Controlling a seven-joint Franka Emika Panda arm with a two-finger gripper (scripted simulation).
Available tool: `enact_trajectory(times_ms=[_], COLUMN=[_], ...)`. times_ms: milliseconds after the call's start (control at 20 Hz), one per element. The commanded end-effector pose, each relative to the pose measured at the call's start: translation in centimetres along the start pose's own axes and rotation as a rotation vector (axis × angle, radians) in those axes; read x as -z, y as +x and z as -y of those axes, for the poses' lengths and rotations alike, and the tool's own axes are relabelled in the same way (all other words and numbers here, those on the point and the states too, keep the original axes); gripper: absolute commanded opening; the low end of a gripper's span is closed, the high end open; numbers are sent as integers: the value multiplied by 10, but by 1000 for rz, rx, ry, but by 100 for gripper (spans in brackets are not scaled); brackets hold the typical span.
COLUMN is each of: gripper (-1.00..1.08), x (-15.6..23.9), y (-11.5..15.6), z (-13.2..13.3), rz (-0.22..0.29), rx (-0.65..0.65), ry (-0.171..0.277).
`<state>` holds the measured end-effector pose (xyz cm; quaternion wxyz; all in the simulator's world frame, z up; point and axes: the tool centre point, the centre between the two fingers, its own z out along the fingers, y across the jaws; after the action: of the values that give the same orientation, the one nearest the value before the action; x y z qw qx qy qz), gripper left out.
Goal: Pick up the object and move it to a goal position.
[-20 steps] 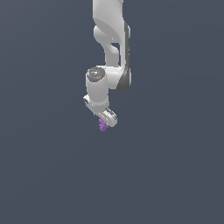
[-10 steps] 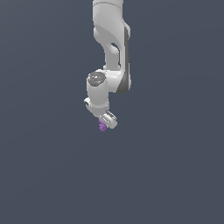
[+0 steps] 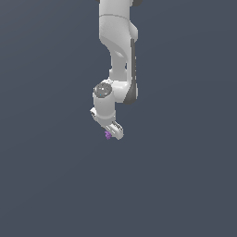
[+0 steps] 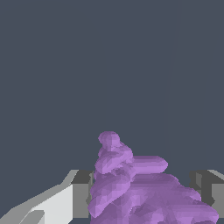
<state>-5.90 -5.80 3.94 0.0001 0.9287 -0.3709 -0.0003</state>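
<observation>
Purple bumpy object (image 4: 131, 188), at six o'clock in the wrist view, between the open fingers of my pincer (image 3: 110, 133): approach step; next, I judge, closing on it, then lifting.

The white robot arm (image 3: 116, 51) has a smooth, plastic-looking shell with a soft sheen, broken by a dark, matt strip along its side and a grey, dull round cap at the joint. The white gripper (image 3: 111, 133) looks the same smooth plastic; in the wrist view its fingers (image 4: 65, 199) show flat, matt white faces with dark grey inner pads. The small purple bumpy lump (image 4: 140, 188) is faceted, knobbly and matt. The grey-blue background (image 3: 46, 176) is flat and featureless.
</observation>
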Motion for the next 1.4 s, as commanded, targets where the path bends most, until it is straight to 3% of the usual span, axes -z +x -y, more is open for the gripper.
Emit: enact_trajectory(times_ms=[0,750,1350], gripper=[-100,-100,-100], x=[-1,8,72], y=[0,-6,-57], z=[0,5,38], rz=[0,-1,-1], rx=[0,0,-1], ry=[0,2,2])
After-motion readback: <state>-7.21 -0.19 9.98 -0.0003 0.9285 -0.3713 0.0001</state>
